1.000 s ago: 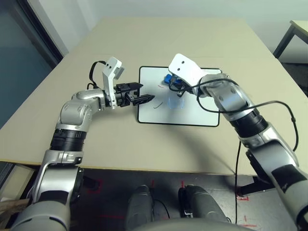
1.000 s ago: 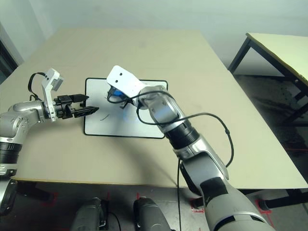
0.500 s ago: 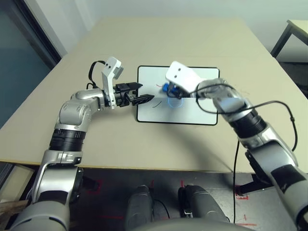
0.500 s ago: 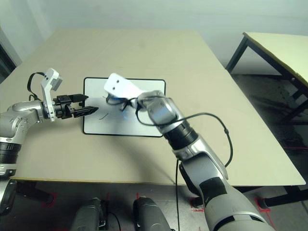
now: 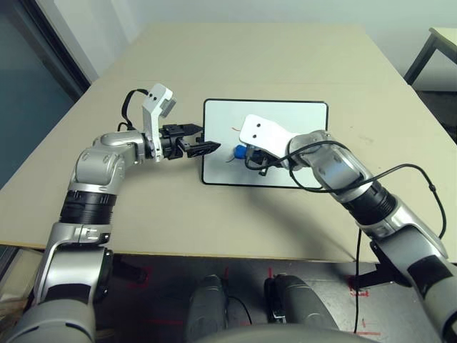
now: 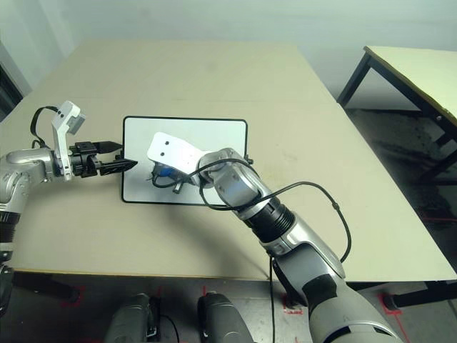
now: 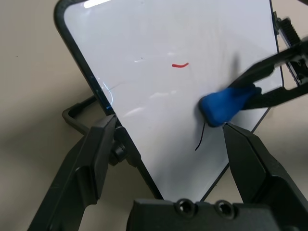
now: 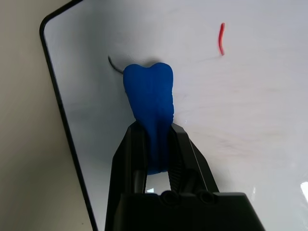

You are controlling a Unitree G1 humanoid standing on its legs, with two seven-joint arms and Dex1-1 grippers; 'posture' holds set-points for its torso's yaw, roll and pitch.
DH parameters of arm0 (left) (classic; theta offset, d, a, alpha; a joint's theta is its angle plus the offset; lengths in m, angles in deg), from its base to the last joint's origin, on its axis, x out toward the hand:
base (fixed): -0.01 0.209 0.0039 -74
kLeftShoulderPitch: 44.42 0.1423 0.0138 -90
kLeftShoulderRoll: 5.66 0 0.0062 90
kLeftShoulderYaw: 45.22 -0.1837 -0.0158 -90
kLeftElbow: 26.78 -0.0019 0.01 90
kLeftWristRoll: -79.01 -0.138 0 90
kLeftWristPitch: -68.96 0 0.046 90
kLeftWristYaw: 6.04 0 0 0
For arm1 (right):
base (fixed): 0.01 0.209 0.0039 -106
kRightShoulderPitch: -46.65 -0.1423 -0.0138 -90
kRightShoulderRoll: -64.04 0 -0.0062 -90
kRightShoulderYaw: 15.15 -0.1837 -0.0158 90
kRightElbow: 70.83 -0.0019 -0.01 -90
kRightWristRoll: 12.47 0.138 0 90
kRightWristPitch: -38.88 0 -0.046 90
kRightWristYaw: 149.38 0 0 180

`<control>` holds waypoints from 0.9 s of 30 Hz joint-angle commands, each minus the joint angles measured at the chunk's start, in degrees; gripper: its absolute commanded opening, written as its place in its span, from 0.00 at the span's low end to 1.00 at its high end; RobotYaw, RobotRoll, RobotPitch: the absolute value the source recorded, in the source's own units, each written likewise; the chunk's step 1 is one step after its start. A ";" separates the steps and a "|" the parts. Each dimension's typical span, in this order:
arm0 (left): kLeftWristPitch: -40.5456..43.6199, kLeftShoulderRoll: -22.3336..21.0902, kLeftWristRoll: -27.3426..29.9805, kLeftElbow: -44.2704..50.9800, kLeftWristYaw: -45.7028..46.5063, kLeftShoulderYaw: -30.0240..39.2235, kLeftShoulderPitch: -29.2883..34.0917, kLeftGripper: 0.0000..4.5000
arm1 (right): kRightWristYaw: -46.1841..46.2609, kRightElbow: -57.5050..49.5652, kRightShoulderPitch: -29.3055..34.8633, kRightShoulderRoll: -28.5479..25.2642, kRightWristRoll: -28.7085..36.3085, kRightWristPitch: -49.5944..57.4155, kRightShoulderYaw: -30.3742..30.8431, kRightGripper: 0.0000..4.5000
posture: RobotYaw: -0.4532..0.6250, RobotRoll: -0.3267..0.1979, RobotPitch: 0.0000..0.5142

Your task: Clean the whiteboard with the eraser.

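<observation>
Two claws are at the whiteboard: the right claw is clamping the eraser against a dark stroke, while the left claw, fingers apart, is hovering near the board's edge.

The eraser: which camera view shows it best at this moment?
The right wrist view: the eraser is seen whole, pinched between the right gripper fingers on the whiteboard. The left wrist view shows it from the side; in the head views it is a small blue patch under the wrist housing.
</observation>
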 commanded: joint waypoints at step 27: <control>1.30 0.07 0.63 1.94 0.32 0.01 1.93 1.00 | 0.79 8.25 -3.72 -1.05 -5.07 -3.86 -1.02 0.13 | 0.36 0.62 0.19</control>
